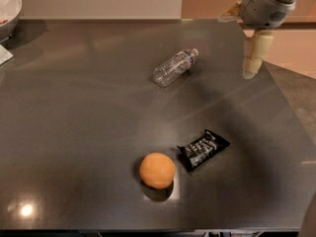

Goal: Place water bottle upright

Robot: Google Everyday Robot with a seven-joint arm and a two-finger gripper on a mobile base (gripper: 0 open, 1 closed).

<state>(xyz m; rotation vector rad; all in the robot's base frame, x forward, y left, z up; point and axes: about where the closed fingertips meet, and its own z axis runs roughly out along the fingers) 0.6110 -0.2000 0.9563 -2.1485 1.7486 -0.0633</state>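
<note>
The water bottle [174, 67] is small, clear and ribbed, with a white cap. It lies on its side on the dark table [74, 112], cap pointing to the upper right. My gripper [253, 58] hangs above the table's right edge, to the right of the bottle and apart from it. It holds nothing.
An orange [157, 170] sits near the front of the table. A black snack packet [202, 149] lies just to its right. A white bowl [9, 9] stands at the back left corner, with a white object [4, 54] below it at the left edge.
</note>
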